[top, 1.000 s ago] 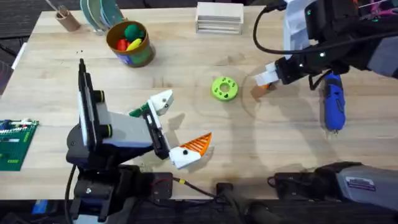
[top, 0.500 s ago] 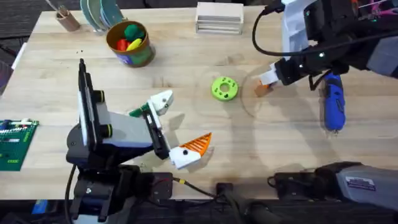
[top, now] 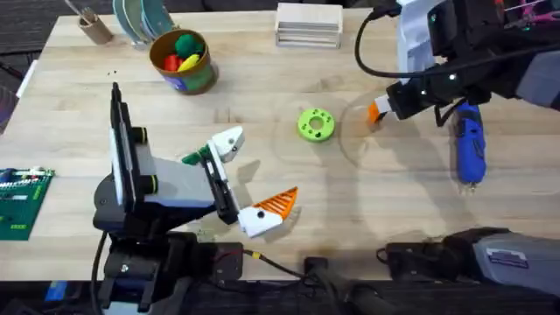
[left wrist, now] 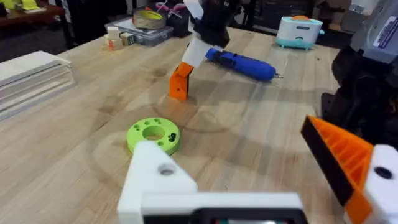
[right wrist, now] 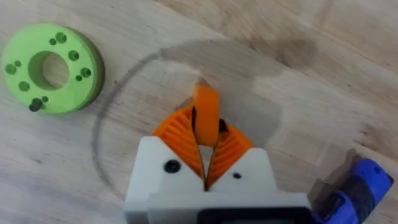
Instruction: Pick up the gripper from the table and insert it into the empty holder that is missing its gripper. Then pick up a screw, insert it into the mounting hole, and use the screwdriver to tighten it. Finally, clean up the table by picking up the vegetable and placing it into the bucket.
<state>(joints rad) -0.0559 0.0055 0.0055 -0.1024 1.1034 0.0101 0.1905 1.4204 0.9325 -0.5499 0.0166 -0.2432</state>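
Tabletop [top: 262, 87], right claw [right wrist: 205, 134] clamping gripper [right wrist: 206, 112]

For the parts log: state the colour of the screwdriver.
Bright blue screwdriver; clearest in the left wrist view.

— Can any lettering be read on the counter [top: 262, 96]?
— None. The bucket [top: 182, 61] carries a blue-green print too small to make out, and a white label on the grey unit [top: 507, 255] at the near edge shows lines that stay illegible.
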